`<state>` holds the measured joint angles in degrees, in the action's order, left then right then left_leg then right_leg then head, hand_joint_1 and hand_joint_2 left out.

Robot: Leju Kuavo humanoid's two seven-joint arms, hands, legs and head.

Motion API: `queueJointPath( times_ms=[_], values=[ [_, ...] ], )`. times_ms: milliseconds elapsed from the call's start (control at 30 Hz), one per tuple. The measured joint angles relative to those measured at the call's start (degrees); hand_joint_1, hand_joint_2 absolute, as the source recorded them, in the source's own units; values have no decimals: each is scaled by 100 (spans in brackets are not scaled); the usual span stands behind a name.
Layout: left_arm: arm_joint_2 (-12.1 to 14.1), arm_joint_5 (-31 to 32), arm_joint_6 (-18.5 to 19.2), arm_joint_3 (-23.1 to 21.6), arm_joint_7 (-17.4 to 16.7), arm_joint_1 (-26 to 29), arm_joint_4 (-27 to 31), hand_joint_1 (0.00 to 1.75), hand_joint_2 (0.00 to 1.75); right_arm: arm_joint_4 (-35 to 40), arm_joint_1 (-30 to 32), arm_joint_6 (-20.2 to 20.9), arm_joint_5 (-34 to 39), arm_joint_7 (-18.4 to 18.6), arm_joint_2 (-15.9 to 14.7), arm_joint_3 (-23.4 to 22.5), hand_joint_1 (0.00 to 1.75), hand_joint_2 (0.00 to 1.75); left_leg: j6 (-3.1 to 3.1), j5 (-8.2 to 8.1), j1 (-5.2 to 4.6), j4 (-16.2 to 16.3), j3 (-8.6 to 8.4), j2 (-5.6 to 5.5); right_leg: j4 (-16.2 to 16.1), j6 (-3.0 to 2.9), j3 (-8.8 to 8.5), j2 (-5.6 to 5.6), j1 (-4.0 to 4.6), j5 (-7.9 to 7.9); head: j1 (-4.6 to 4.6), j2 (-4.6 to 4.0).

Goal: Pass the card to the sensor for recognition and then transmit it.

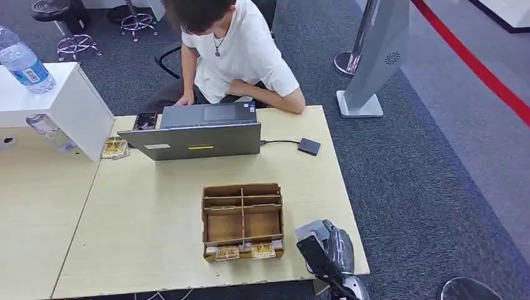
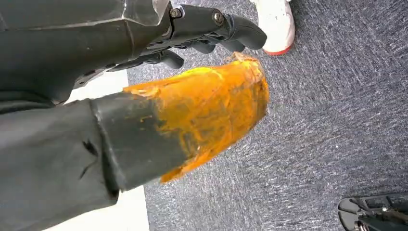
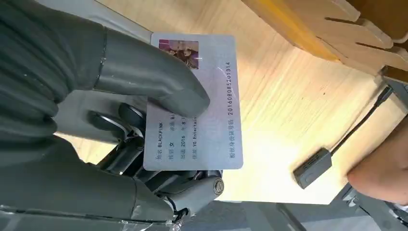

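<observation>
currently the right hand (image 3: 120,120) pinches the card (image 3: 197,103) flat between thumb and fingers (image 3: 130,154), face out, presumably so the sensor (image 3: 313,167) on the counter (image 1: 156,212) can read it. left hand (image 2: 192,33) hangs over floor, fingers extended, holding nothing.

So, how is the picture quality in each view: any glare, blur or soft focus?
Head view: even light, sharp; the sensor and laptop are clear. Right wrist view: a bright glare patch on the table beside the card, whose print stays readable; the right hand is soft. Left wrist view: the left hand is close and blurred; the carpet is sharper.
</observation>
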<state>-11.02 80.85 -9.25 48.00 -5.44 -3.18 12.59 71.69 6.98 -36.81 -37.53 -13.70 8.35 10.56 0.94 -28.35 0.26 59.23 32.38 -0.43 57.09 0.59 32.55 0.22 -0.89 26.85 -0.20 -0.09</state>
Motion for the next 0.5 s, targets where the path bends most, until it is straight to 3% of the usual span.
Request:
queueJointPath(
  times_ms=[500],
  values=[
    [0,33,-9,92,22,0,0,0,0,192,58,230,365,-214,0,-81,175,175,0,0,0,0,-1,1,0,0,1,0,0,0,0,0]
  ],
)
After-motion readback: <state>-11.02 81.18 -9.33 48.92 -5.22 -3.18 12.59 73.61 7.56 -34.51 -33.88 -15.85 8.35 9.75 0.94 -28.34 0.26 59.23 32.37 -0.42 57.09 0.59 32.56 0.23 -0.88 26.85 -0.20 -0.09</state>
